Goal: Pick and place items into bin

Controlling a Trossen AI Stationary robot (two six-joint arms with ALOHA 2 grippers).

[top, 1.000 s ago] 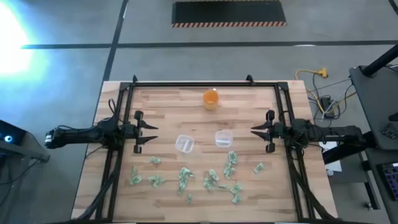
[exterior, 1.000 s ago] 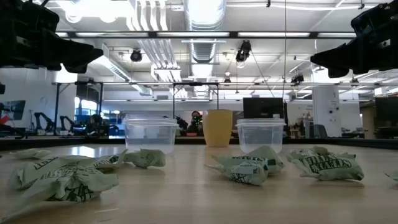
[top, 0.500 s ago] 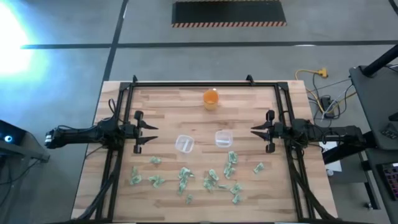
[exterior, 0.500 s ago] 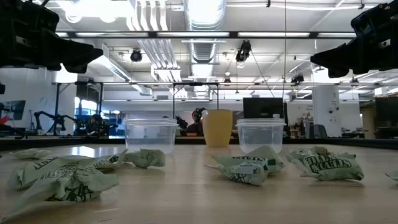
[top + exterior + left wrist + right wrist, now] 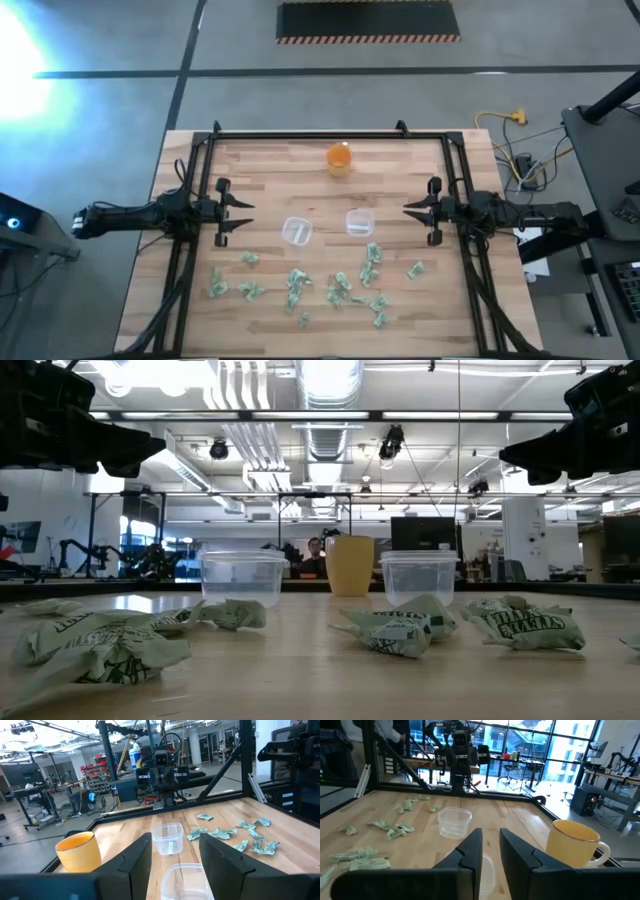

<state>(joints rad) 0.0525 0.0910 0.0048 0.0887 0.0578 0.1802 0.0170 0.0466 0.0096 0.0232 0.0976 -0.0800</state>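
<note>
L pincer (image 5: 232, 213) at desk's (image 5: 270, 165) left edge, raised, fingers spread, holding nothing. Two clear tubs mid-desk: left tub (image 5: 296, 231), right tub (image 5: 359, 222), apart. Orange cup (image 5: 339, 158) at far side, centre. Items (image 5: 338, 289), crumpled pale green pieces, scattered along near half of desk, none in tubs. R pincer (image 5: 418, 210) at right edge, raised, fingers narrowly apart, empty.

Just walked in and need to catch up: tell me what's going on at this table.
Nothing is being handled right now. The left gripper waits at the table's left edge, open and empty; the right gripper waits at the right edge, empty with a narrower gap. The crumpled items lie scattered on the near half of the table. Two clear tubs sit mid-table, empty. An orange cup stands beyond them.
</note>
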